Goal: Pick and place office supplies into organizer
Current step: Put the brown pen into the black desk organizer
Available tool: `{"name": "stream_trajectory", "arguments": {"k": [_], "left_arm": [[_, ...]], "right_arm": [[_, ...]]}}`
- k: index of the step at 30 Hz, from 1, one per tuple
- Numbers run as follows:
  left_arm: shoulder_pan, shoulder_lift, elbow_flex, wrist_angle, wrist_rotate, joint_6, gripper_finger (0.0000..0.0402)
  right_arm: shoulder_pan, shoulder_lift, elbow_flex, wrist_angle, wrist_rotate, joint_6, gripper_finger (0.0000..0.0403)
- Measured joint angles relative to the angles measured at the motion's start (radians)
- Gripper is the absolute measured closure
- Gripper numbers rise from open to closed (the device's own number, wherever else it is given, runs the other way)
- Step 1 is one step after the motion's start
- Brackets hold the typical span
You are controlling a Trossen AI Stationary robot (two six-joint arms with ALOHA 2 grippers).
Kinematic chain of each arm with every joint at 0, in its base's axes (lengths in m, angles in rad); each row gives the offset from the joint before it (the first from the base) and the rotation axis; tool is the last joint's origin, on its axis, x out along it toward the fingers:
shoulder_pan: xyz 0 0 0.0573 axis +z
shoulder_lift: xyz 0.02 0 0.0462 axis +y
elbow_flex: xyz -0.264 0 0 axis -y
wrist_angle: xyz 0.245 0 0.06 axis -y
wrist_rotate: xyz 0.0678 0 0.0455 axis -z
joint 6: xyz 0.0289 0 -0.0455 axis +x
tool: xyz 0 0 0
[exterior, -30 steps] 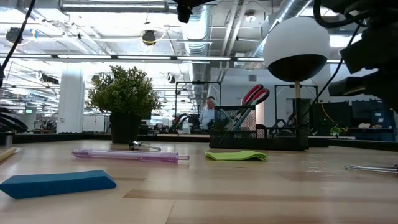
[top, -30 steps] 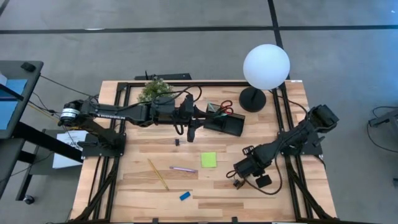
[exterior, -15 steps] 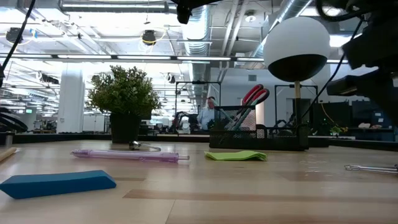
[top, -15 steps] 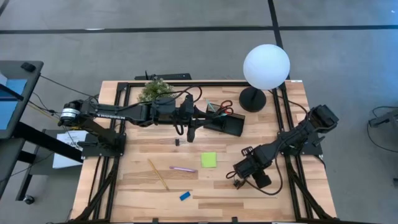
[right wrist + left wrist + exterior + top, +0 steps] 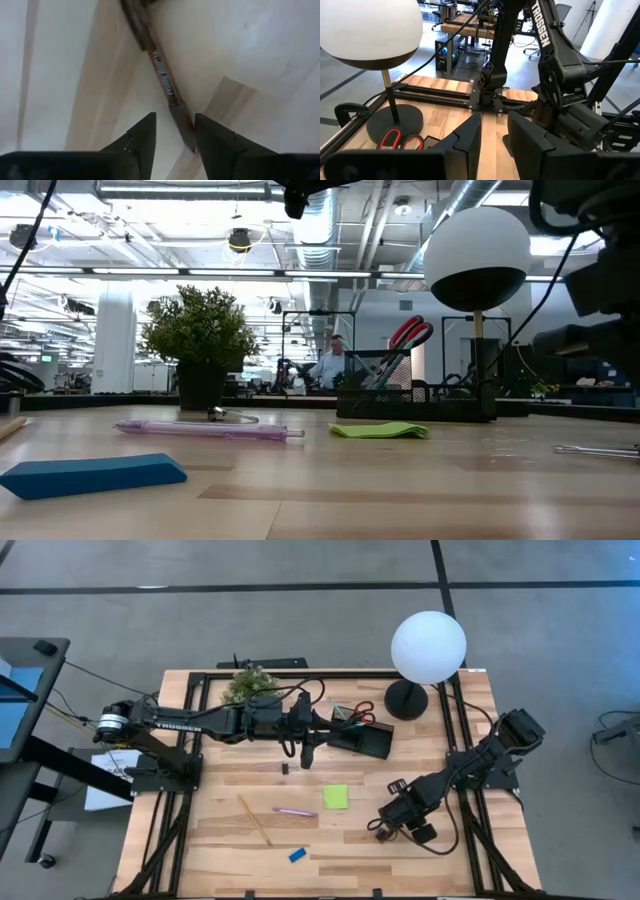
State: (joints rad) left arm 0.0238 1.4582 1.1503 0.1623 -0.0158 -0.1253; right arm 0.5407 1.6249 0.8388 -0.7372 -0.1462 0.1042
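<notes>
Brown pen (image 5: 165, 85), slim glossy barrel, between open right claw (image 5: 175, 131) fingers

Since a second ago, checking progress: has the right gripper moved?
Yes. The right gripper has crept toward the table's front edge, away from the sticky pad.

Blue eraser (image 5: 93, 476) before pink pen (image 5: 205, 430), organizer (image 5: 415, 392).

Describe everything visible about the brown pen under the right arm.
The brown pen is slim and dark brown, with pale lettering along its glossy, plastic-looking barrel. It lies flat on the light wood table, near the right front. The right hand is just above it, fingers open to either side of the barrel, not gripping it.
</notes>
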Motion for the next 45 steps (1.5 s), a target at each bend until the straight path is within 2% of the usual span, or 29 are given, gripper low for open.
{"name": "stream_trajectory", "arguments": {"k": [12,16,19,23,27,33,36,40,45], "left_arm": [[-0.002,0.000,0.000,0.000,0.000,-0.001,0.0313],[-0.002,0.000,0.000,0.001,0.000,-0.017,0.0313],[-0.002,0.000,0.000,0.000,0.000,-0.051,0.0313],[-0.002,0.000,0.001,-0.068,0.003,-0.067,0.0313],[-0.002,0.001,0.001,-0.130,0.002,-0.087,0.0313],[-0.002,0.001,0.001,-0.088,-0.009,-0.106,0.0313],[-0.002,0.001,0.001,-0.057,-0.015,-0.105,0.0313],[-0.002,0.001,0.001,-0.063,-0.015,-0.064,0.0313],[-0.002,0.001,0.001,-0.036,-0.016,-0.069,0.0313]], "right_arm": [[0.003,-0.008,-0.079,0.090,0.054,0.002,0.0311],[0.000,-0.008,-0.081,0.095,0.047,0.017,0.0349],[-0.007,-0.008,-0.082,0.100,0.044,0.091,0.0383],[-0.020,-0.011,-0.069,0.100,0.034,0.203,0.0379],[-0.021,-0.036,-0.046,0.124,0.047,0.238,0.0369],[-0.046,-0.118,-0.005,0.161,0.068,0.312,0.0389],[-0.078,-0.178,0.013,0.182,0.159,0.368,0.0387],[-0.141,-0.242,0.022,0.227,0.332,0.425,0.0374],[-0.237,-0.311,0.024,0.352,0.499,0.494,0.0384]]}}
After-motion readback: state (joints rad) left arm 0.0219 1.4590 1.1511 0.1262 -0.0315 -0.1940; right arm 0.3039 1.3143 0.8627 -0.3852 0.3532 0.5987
